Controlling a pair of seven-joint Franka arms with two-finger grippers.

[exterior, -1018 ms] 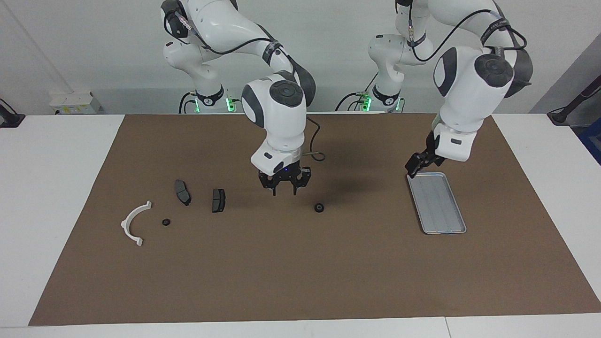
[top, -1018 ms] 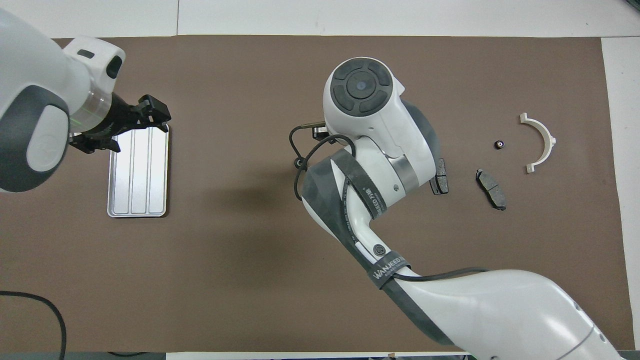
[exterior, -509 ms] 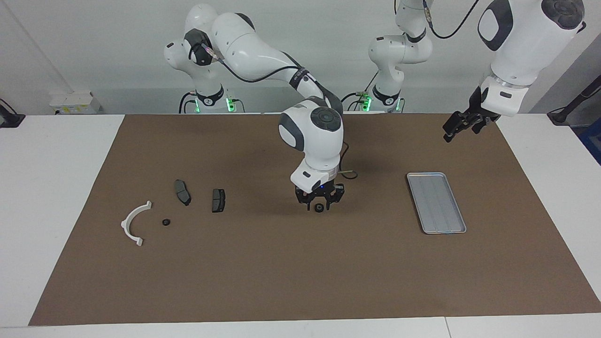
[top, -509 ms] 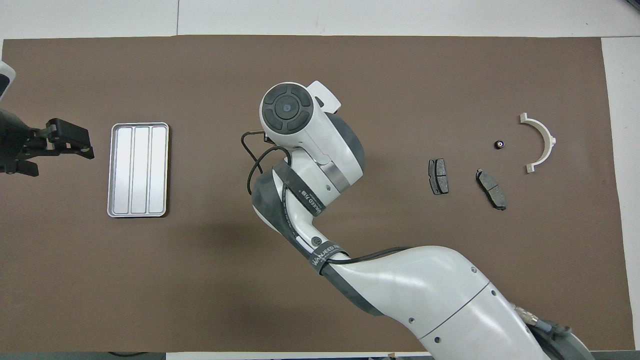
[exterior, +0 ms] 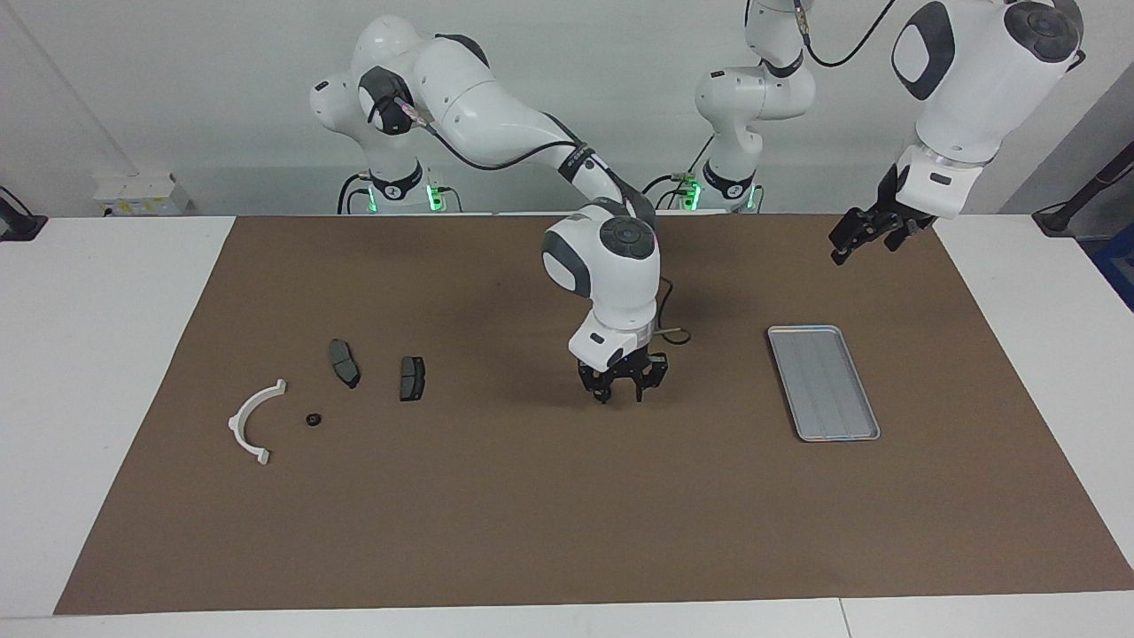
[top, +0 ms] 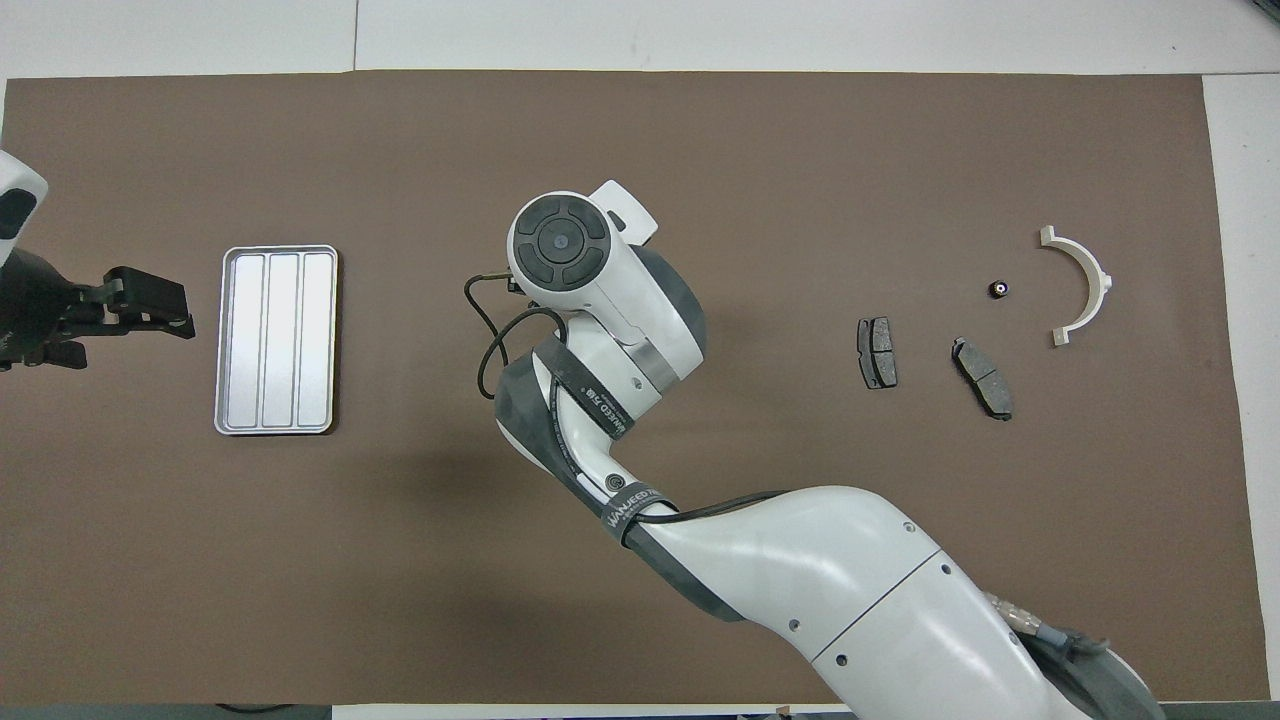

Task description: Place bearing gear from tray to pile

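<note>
My right gripper is low above the mat in the middle of the table, its fingertips apart. The bearing gear does not show apart from those dark fingers, and in the overhead view the right wrist covers that spot. The silver tray lies bare toward the left arm's end. The pile lies toward the right arm's end: a white bracket and two dark pads. My left gripper hangs open and empty in the air beside the tray.
A small black round part lies on the mat beside the white bracket. The brown mat covers most of the white table. The right arm's forearm stretches across the middle of the mat in the overhead view.
My right gripper swung from near the pads to the gear's spot and came lower near it; the gear showed half a second ago. The left gripper moved away from above the tray's end.
</note>
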